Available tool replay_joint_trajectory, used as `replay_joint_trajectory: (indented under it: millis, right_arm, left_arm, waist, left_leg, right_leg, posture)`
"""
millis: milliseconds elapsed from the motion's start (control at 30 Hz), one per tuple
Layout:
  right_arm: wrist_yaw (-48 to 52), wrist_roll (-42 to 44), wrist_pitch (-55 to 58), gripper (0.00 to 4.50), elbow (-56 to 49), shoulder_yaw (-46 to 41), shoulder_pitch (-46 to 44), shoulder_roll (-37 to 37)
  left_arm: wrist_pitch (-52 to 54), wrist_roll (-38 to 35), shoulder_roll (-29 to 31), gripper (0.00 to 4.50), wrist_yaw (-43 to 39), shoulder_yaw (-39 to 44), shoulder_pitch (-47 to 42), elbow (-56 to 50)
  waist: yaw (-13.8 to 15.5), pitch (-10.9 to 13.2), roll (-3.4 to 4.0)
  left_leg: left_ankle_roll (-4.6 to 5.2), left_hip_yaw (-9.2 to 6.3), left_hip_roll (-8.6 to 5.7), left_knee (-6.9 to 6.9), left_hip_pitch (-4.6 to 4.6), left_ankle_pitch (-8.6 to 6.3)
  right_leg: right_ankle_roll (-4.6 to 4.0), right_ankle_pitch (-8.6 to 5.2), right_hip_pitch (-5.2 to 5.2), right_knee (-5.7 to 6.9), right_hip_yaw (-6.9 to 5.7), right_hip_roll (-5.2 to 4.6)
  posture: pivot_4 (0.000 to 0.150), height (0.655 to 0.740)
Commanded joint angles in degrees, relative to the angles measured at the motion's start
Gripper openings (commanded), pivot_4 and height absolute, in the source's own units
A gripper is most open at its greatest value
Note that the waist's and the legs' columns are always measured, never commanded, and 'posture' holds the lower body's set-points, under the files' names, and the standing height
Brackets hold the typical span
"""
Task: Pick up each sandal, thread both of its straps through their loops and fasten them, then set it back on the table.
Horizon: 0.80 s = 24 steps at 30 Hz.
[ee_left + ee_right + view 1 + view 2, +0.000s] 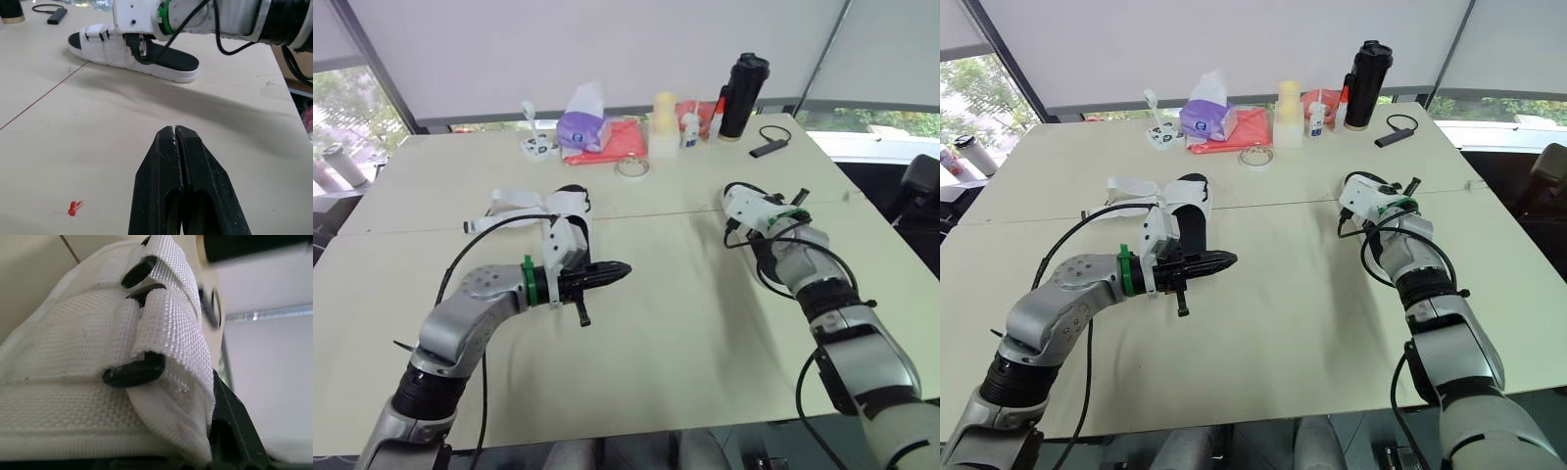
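- Left gripper (623, 267) clamped shut, empty, above table (705, 323); open-strapped sandal (570, 204) near, just beyond it
- Right gripper (139, 49) close against second sandal (178, 62); grip impossible to tell

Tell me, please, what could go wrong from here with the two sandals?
1. The left sandal lies with its straps loose and spread; the left gripper, fingers shut, must open before a grasp, or it may just push the sandal.
2. The right gripper is close against the right sandal, and whether it grips it is impossible to tell; moving off could drag it.
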Motion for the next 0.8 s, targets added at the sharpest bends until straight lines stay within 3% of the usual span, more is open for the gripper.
replay_joint_trajectory:
  millis: [33,133,433,600,700,800]
  right_arm:
    - [-3.44,2.00,0.37,0.02,1.70,-1.34,-4.33,0.41]
    - [-2.97,3.11,0.49,0.02,3.34,-0.37,-4.93,0.84]
    - [0.48,2.75,2.82,4.46,0.80,2.68,-3.45,-0.07]
    - [8.48,2.43,6.64,4.46,-12.59,3.57,1.44,-3.72]
    - [28.41,8.31,18.99,4.46,-43.21,-1.87,14.94,-11.62]
    - [36.27,10.78,25.52,4.46,-57.76,-4.48,22.12,-16.36]
  left_arm:
    - [-0.78,-0.09,-0.29,0.00,0.76,0.46,0.18,-2.61]
    - [-0.68,-0.13,-0.21,0.00,1.00,0.44,0.27,-2.83]
    - [-0.52,-0.09,0.18,0.00,1.09,0.33,0.38,-2.94]
    - [-0.54,-0.02,0.14,0.00,1.09,0.23,0.23,-2.76]
    - [-1.04,0.57,-0.23,0.00,1.97,0.61,-0.33,-2.29]
    - [-1.37,0.89,-0.22,0.00,2.21,0.77,-0.54,-2.07]
  waist:
    - [-0.35,0.00,0.00]
    - [-0.67,0.00,0.00]
    - [-0.95,-0.01,-0.01]
    - [-0.86,-0.01,-0.01]
    - [0.11,-0.01,0.00]
    - [0.71,-0.01,0.00]
  left_leg:
    - [0.00,-0.01,0.00,-0.01,0.00,0.00]
    - [0.00,-0.01,0.00,-0.02,0.00,0.00]
    - [0.00,-0.02,0.01,-0.01,0.03,0.00]
    - [0.00,-0.04,0.01,0.00,0.04,0.00]
    - [0.00,-0.13,0.01,0.00,-0.03,0.00]
    - [0.07,-0.14,0.01,0.03,-0.03,-0.05]
  right_leg:
    - [0.01,0.00,0.00,0.00,0.00,0.01]
    - [0.03,0.01,0.00,0.00,0.00,0.01]
    - [0.04,0.02,0.03,0.02,0.00,0.04]
    - [0.05,0.02,0.04,0.02,-0.01,0.05]
    - [0.08,-0.01,0.03,0.02,-0.04,0.05]
    - [0.11,-0.04,0.07,0.01,-0.05,0.07]
  posture:
    - [0.150,0.7296]
    - [0.150,0.7296]
    - [0.150,0.7296]
    - [0.150,0.7296]
    - [0.150,0.7296]
    - [0.150,0.7296]
